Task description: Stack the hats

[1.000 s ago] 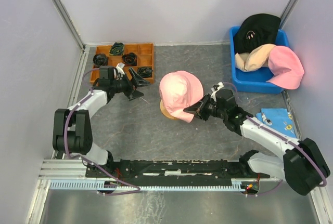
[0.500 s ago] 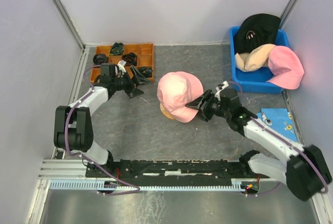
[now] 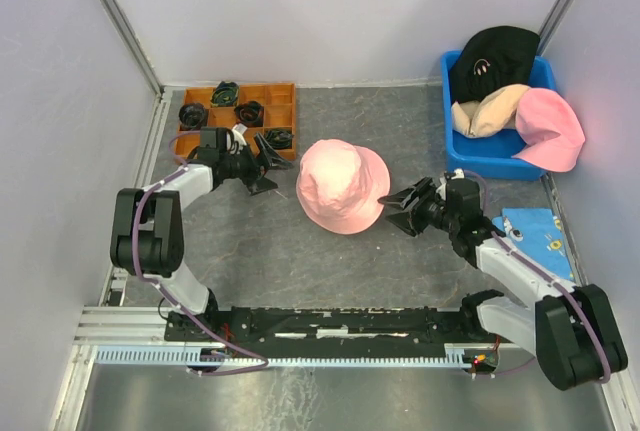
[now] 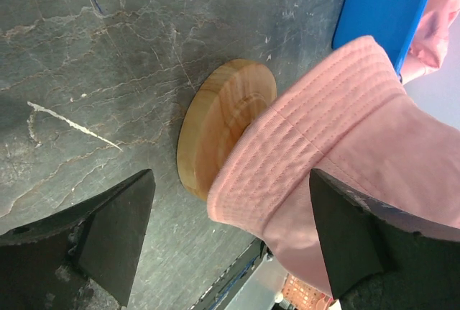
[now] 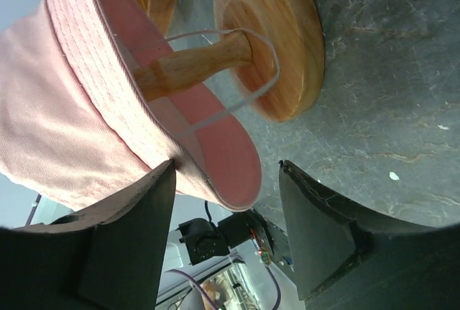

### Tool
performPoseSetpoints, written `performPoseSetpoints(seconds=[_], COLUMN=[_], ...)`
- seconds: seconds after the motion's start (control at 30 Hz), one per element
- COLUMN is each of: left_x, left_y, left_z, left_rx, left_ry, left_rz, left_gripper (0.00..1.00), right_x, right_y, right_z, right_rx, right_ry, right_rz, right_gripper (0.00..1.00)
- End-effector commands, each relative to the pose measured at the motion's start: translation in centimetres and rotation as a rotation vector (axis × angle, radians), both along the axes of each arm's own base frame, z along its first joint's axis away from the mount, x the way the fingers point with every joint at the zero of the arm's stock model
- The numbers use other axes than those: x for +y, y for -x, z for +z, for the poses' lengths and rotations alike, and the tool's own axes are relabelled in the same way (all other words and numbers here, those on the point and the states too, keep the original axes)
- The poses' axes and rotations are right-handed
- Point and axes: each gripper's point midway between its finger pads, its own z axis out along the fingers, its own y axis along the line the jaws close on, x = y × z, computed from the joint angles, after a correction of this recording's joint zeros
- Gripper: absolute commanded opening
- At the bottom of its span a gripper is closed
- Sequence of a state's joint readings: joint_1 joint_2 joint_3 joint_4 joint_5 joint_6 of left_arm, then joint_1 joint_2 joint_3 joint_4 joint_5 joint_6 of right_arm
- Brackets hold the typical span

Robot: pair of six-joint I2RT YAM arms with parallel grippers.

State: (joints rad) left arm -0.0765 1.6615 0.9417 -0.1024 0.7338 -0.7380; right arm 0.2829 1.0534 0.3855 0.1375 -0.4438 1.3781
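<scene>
Saw pink hat (image 3: 343, 186) draped over wooden stand (image 5: 269, 44) on tabletop (image 3: 400, 131), probably as base for the stack. Found left hand (image 3: 268, 168) and right hand (image 3: 402, 209) flanking it, fingers apart, gripping nothing. Noted black hat (image 3: 492, 56), beige hat (image 3: 485, 111), second pink hat (image 3: 548, 126) waiting in blue bin (image 3: 478, 165).

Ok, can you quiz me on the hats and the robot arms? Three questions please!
1. True or false: both arms' jaws are shut.
2. How many hats are in the blue bin? A two, B three, C five.
3. Fill in: the pink hat in the middle sits on a wooden ____.
Key: 1 false, both are open. 2 B: a black hat, a beige hat and a second pink hat. 3 stand.
</scene>
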Motion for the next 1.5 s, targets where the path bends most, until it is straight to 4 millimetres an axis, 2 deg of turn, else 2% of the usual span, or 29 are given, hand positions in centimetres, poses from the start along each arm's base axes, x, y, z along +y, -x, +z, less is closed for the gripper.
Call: performPoseSetpoints(seconds=[0.0, 0.1, 0.3, 0.4, 0.5, 0.63, 0.87, 1.0, 1.27, 1.33, 1.37, 1.43, 1.47], left_x=[-0.4, -0.6, -0.9, -1.0, -1.1, -1.2, -1.1, -1.1, -1.1, -1.3, -1.4, -1.7, -1.8], left_y=[-1.0, -1.3, -1.6, -1.8, -2.0, -2.0, -1.9, -2.0, -1.6, -1.4, -1.3, -0.8, -0.6], left_z=[0.5, 0.5, 0.4, 0.5, 0.5, 0.6, 0.5, 0.5, 0.4, 0.2, 0.2, 0.3, 0.4], left_rx=[-0.063, -0.071, -0.071, -0.071, -0.069, -0.07, -0.066, -0.065, -0.061, -0.055, -0.052, -0.052, -0.053], left_ry=[0.004, 0.021, 0.047, 0.05, 0.055, 0.057, 0.049, 0.05, 0.037, 0.04, 0.043, 0.049, 0.052], left_rz=[-0.031, -0.038, -0.041, -0.043, -0.042, -0.045, -0.051, -0.052, -0.066, -0.074, -0.08, -0.091, -0.095], left_gripper=[0.94, 0.94, 0.93, 0.93, 0.93, 0.93, 0.94, 0.94, 0.93, 0.93, 0.92, 0.91, 0.9], right_x=[0.5, 0.2, -0.1, 0.0, 0.3, 0.4, 0.6, 0.6, 0.3, 0.5, 0.6, 0.5, 0.4], right_y=[-1.1, -0.5, 0.5, 0.2, -0.2, -1.2, -3.1, -4.3, -6.9, -7.4, -7.5, -7.7, -7.8], right_z=[2.1, 3.5, 4.1, 3.9, 2.8, 2.1, 4.4, 5.6, 5.8, 5.8, 5.7, 5.4, 5.1], right_rx=[-0.113, -0.141, -0.164, -0.168, -0.155, -0.164, -0.243, -0.272, -0.286, -0.286, -0.284, -0.275, -0.268], right_ry=[-0.059, -0.081, -0.112, -0.116, -0.103, -0.105, -0.112, -0.128, -0.137, -0.147, -0.149, -0.147, -0.144], right_rz=[0.028, 0.021, 0.009, 0.013, 0.028, 0.022, 0.01, 0.01, 0.012, 0.014, 0.015, 0.012, 0.009], right_gripper=[0.67, 0.67, 0.64, 0.61, 0.61, 0.61, 0.62, 0.58, 0.52, 0.45, 0.39, 0.22, 0.09])
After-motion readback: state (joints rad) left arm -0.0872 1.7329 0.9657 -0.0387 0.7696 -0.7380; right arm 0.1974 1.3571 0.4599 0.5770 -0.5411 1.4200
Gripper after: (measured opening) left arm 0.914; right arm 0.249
